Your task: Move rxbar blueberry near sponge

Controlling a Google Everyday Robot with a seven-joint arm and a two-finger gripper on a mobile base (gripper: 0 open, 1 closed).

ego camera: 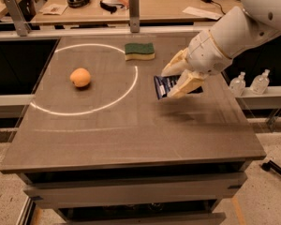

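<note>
The rxbar blueberry [165,86], a dark navy bar with white print, is held in my gripper [173,82] and lifted above the table, right of centre. My gripper's pale fingers [182,86] are shut on it, one above and one below. The sponge [139,50], green on top with a yellow underside, lies on the table farther back and a little to the left of the bar, on the white circle's edge. My white arm [234,32] comes in from the upper right.
An orange [80,77] sits inside the white circle [91,110] on the left of the dark table [131,139]. Two small clear bottles [249,82] stand on a ledge off the table's right edge. A cluttered desk lies behind.
</note>
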